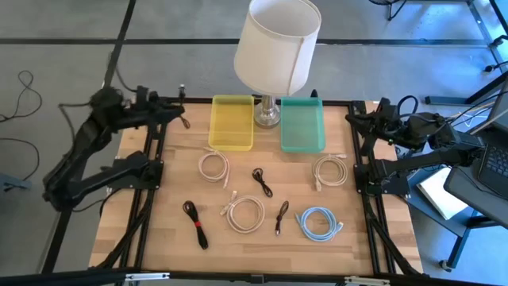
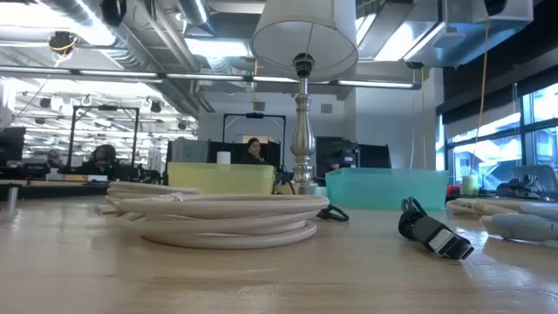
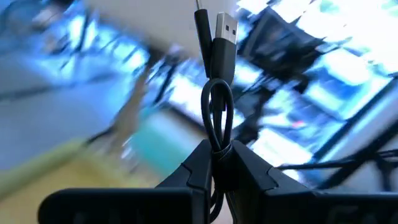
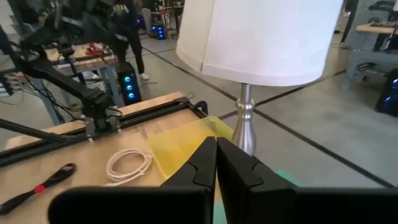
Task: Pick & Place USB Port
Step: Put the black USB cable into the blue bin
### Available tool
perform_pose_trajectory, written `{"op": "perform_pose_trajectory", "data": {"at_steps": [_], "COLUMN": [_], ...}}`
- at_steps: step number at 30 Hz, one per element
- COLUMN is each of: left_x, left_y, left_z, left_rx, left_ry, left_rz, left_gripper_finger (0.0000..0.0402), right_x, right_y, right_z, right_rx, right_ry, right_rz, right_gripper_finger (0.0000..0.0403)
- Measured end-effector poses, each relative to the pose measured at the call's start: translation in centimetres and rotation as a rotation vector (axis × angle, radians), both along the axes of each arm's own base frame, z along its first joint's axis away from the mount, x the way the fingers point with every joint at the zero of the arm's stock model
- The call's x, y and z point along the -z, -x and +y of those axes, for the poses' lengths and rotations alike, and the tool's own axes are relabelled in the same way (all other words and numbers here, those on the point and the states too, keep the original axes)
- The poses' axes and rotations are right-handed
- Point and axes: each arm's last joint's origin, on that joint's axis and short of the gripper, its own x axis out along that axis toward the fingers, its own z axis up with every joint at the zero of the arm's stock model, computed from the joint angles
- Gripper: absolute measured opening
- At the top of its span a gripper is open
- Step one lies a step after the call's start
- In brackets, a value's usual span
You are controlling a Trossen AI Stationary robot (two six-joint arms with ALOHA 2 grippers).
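My left gripper is at the table's far left corner, left of the yellow tray, and is shut on a short black USB cable folded into a bundle. The cable's silver plug sticks out past the fingertips. My right gripper waits at the far right edge beside the teal tray, shut and empty; its shut fingers also show in the right wrist view. Other black cables lie flat on the wooden table. My left gripper pinches the folded black cable between its two fingers, on the lower end of its loop. The loop and both plug ends stick out beyond the fingertips. The cable is lifted clear of the table.
A lamp stands at the far edge between the two trays. White cable coils and a blue coil lie on the table. In the low view a white coil and a black cable lie near.
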Motion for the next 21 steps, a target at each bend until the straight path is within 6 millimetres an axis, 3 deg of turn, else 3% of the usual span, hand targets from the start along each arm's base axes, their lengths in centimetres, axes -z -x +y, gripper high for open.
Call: {"op": "perform_pose_trajectory", "data": {"at_steps": [5,9,14,17,21], "left_x": [-1.3,-1.2,0.9,2.3,2.7], "left_y": [1.0,0.1,-5.3,-8.9,-11.9], "left_z": [-1.8,-1.6,-0.1,-0.3,-0.7], "left_rx": [0.084,0.126,0.323,0.424,0.473], "left_ry": [-0.073,-0.041,-0.008,-0.047,-0.111], "left_rz": [-0.131,-0.126,-0.208,-0.285,-0.357], "left_gripper_finger": [0.0031,0.0031,0.0031,0.0031,0.0031], "right_x": [0.0,0.2,0.7,1.0,0.7], "right_y": [-0.1,-1.1,-3.5,-4.7,-6.2], "right_z": [0.1,0.4,0.9,1.1,1.6], "right_rx": [-0.043,-0.106,-0.154,-0.161,-0.194], "right_ry": [-0.05,-0.091,-0.124,-0.149,-0.166], "right_rz": [-0.016,0.006,0.065,0.085,0.043], "right_gripper_finger": [0.0016,0.0016,0.0016,0.0016,0.0016]}}
